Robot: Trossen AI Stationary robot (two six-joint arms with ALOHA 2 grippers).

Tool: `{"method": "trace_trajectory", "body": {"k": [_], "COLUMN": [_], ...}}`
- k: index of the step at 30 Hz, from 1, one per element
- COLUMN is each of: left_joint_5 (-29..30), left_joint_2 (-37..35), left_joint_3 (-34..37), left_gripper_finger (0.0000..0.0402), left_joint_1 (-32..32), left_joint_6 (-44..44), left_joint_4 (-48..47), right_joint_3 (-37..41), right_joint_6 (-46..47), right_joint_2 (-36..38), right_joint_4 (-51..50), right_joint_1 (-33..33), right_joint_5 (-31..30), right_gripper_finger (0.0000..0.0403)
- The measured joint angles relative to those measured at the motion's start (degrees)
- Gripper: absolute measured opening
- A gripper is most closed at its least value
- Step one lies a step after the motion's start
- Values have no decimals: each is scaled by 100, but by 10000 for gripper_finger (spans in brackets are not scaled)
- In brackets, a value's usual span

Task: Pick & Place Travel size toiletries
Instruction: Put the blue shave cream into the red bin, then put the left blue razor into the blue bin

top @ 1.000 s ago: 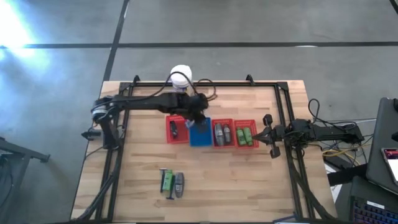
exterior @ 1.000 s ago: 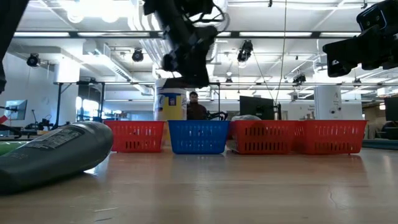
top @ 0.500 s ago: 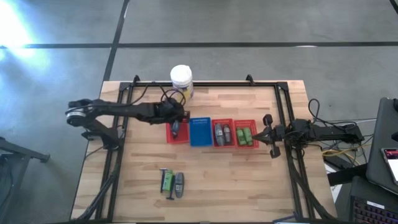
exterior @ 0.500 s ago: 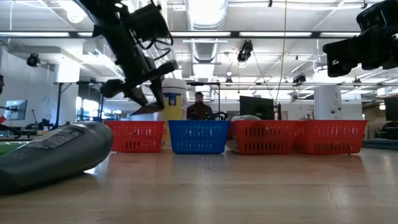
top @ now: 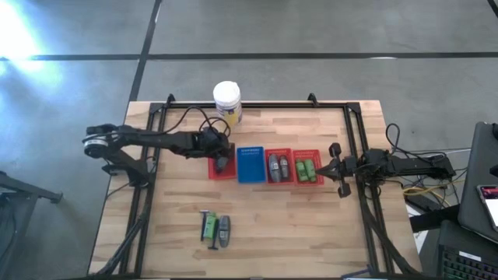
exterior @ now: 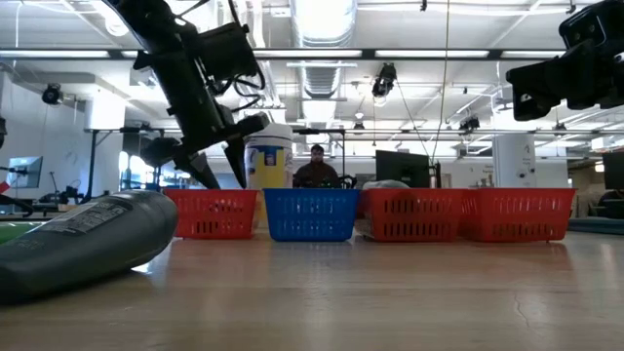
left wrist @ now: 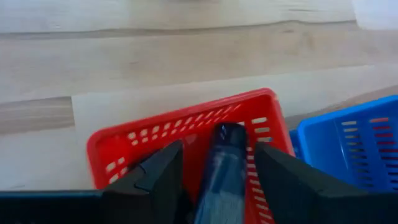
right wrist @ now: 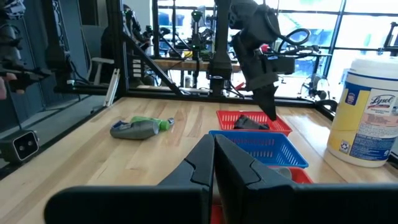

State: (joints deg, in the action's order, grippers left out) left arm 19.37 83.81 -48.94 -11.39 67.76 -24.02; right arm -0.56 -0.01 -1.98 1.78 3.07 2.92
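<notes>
My left gripper (top: 222, 155) hangs open over the leftmost red basket (top: 212, 167). In the left wrist view its fingers (left wrist: 168, 171) stand on either side of a dark tube (left wrist: 221, 165) that lies in that basket, apart from it. In the low view the gripper (exterior: 224, 171) is just above the basket rim (exterior: 213, 195). Two grey tubes (top: 278, 167) lie in the third basket and green ones (top: 306, 169) in the fourth. A green tube (top: 207, 225) and a grey tube (top: 224, 231) lie on the table near its front. My right gripper (top: 331, 168) waits shut at the table's right side.
A blue basket (top: 250, 165) stands between the red ones. A large white jar (top: 227, 101) with a yellow label stands at the far edge behind the left basket. A black frame (top: 354, 155) runs around the table. A person (exterior: 317, 171) sits in the room beyond.
My left gripper has swung from above the blue basket toward the table's left, then come down over the leftmost red basket and opened its fingers. The dark tube it carried now lies in that basket.
</notes>
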Motion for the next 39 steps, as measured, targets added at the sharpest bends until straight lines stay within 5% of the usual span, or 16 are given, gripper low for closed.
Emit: {"method": "trace_trajectory", "body": {"k": [4,12,18,39], "left_joint_5": [-94,-1376,-1424,-1479], "left_joint_2": [-43,-431,-503,-510], "left_joint_3": [0,-274,-208,-246], "left_gripper_finger": [223,222,222,222], "left_joint_1": [44,584,1207,2799], "left_joint_6": [-272,-3075,-2590,-1444], "left_joint_4": [-4,-515,-1499,-1415], "right_joint_3": [0,0,0,0], "right_joint_6": [-1,-1,-2,-2], "right_joint_2": [0,-2,-2,-4], "right_joint_4": [0,0,0,0], "right_joint_1": [0,0,2,2], "right_joint_5": [1,0,0,0], "right_gripper_finger": [8,8,8,8]}}
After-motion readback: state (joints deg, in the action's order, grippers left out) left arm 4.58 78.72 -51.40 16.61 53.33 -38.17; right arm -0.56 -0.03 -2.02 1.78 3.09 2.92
